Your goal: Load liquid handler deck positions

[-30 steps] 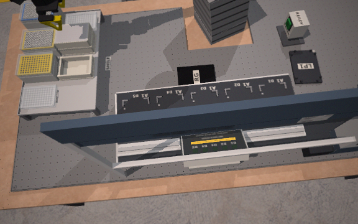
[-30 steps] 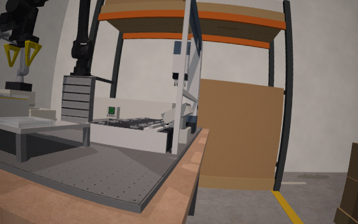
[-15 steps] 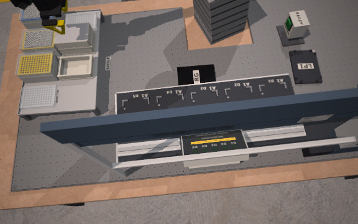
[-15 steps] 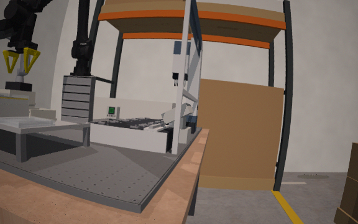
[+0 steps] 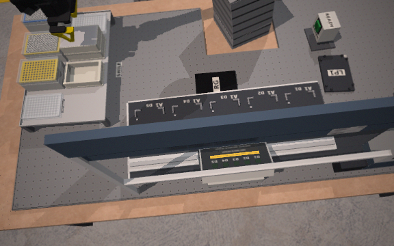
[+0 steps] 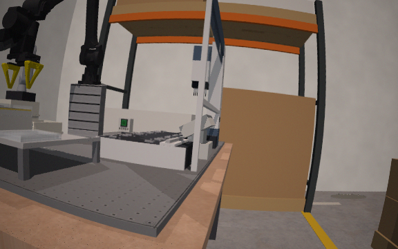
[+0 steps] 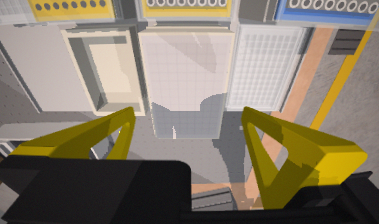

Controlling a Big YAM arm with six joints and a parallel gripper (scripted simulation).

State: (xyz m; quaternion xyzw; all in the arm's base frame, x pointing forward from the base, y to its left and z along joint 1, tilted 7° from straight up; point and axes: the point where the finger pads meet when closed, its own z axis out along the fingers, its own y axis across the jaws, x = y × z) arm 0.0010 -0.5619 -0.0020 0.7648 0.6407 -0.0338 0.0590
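My gripper hangs open and empty above the back of the SHELF; it also shows in the side view. In the wrist view my fingers frame a pale sealed deep-well block below them, not touching it. This block looks tall, as a stack. A clear lidded plate lies to its right, an open cream reservoir to its left. Another lidded plate lies at the shelf's near end. I cannot read any ID labels. The deck strip D1 to D5 and lid park LP1 are empty.
Tip racks line the shelf's outer side. The regrip nest RG is empty. The READY key stands at the back right. The arm's base tower and the blue gantry beam stand beside the deck.
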